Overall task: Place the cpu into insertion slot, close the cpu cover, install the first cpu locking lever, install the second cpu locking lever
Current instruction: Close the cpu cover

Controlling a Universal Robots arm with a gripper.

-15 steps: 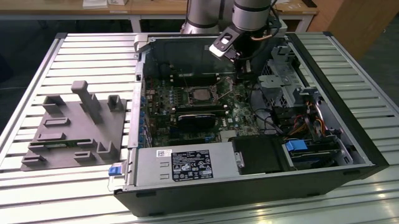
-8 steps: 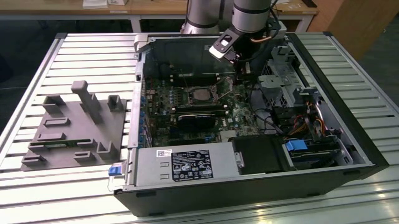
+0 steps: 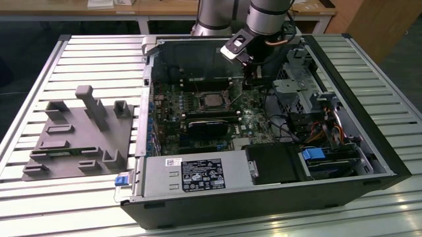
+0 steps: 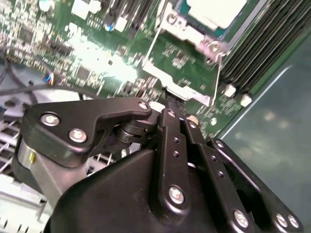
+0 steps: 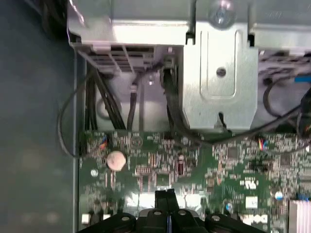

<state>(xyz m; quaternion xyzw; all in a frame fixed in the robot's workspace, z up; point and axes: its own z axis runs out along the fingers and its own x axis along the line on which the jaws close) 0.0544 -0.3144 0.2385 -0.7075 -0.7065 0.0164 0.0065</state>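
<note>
The cpu, a flat square with a silvery top, lies in the insertion slot on the green motherboard inside the open computer case. In the second wrist view the cpu shows beside the cpu cover, a thin metal frame swung up, with the green board visible through its window. My gripper hangs just to the exterior view's right of the slot. Its black fingers are pressed together, and my gripper has its tips at the cover's free edge. I cannot tell if any metal sits between the fingers.
A grey fixture block lies on the slatted table left of the case. Inside the case are the power supply, a metal drive cage with cables, long black memory slots and a coin battery.
</note>
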